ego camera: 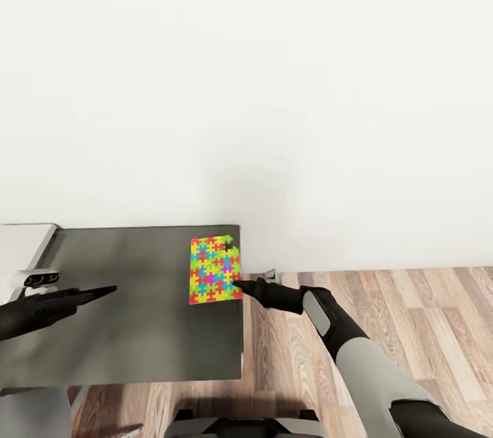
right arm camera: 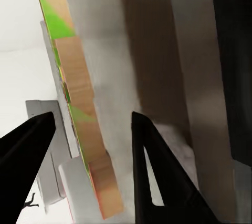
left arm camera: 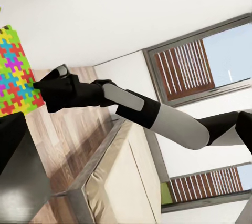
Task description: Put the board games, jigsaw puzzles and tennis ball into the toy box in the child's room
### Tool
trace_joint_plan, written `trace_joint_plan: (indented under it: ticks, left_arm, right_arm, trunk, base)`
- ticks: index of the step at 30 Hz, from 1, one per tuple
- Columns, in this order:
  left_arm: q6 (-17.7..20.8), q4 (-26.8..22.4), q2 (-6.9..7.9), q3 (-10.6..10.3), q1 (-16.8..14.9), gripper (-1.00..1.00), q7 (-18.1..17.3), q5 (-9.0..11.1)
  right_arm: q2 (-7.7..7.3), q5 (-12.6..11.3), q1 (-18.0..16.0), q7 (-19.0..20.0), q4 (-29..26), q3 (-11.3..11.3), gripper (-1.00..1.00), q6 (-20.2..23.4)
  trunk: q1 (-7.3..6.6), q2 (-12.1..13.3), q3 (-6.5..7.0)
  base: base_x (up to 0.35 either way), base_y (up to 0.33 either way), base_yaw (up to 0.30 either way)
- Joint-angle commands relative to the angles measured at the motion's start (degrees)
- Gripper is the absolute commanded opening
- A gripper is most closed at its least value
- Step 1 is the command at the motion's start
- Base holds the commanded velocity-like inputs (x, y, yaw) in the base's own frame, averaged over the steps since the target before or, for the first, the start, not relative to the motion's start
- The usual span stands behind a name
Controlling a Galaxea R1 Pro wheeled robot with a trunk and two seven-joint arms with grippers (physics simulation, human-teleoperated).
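Note:
A jigsaw puzzle [ego camera: 215,270] of bright interlocking pieces lies flat at the right edge of the table's dark grey section [ego camera: 137,315]. My right gripper [ego camera: 241,284] is at the puzzle's near right corner, reaching in from the floor side. It is open, and the puzzle's thin edge [right arm camera: 79,108] runs between its two fingers [right arm camera: 157,171]. In the left wrist view the same puzzle [left arm camera: 16,71] meets the right gripper [left arm camera: 38,84] at that corner. My left gripper [ego camera: 103,292] hovers open over the table's left part, well away from the puzzle, holding nothing.
The desk's light grey top [ego camera: 24,243] adjoins the dark section at the left. A white wall stands close behind the table. Wood-plank floor [ego camera: 383,308] lies to the right. The bed's beige mattress [left arm camera: 123,182] and tall windows [left arm camera: 199,61] appear in the left wrist view.

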Motion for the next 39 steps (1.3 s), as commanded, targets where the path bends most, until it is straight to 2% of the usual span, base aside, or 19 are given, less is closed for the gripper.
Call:
trace_joint_plan:
  ticks: [1,5,12,16,18,23,39]
  left_arm:
    - [0.6,-0.01,0.02,-0.06,-0.02,1.0,-0.21,-0.02]
    - [0.59,-0.01,-0.04,-0.27,-0.07,1.0,-0.21,-0.02]
    - [0.59,-0.01,-0.12,-0.34,-0.09,1.0,-0.21,-0.02]
    - [0.59,-0.01,-0.16,-0.35,-0.09,1.0,-0.21,-0.02]
    - [0.59,-0.01,-0.16,-0.36,-0.09,1.0,-0.21,-0.02]
    - [0.59,-0.01,-0.16,-0.37,-0.09,1.0,-0.21,-0.02]
    - [0.59,-0.01,-0.03,-0.21,-0.09,1.0,-0.21,-0.1]
  right_arm:
    - [-0.02,-0.15,0.09,0.56,-0.68,-0.01,-1.0,0.3]
    - [-0.06,-0.15,0.12,2.6,-4.63,-0.07,-1.0,0.32]
    - [-0.21,-0.15,0.4,5.28,-7.72,-0.06,-1.0,0.32]
    - [-1.25,-0.12,3.13,8.89,-12.32,-0.02,-1.0,0.32]
    - [-2.2,-0.14,5.56,10.8,-16.45,-0.06,-1.0,0.46]
    - [-3.04,-0.14,8.11,12.03,-21.13,-0.12,-1.0,0.7]
    - [-3.32,-0.08,10.0,12.97,-24.24,-0.24,-1.0,0.1]
  trunk:
    - [0.02,-0.09,0.01]
    - [0.02,-0.09,0.38]
    - [0.02,-0.09,1.04]
    - [0.02,-0.09,1.42]
    - [0.02,-0.09,1.61]
    - [0.02,-0.09,2.09]
    - [0.02,-0.09,3.61]
  base:
    - [-0.056,0.014,0.0]
    - [-0.024,0.006,0.0]
    - [-0.004,0.001,0.0]
    - [0.0,0.0,0.0]
    - [0.0,0.0,0.0]
    - [0.0,0.0,0.0]
    - [0.0,0.0,0.02]
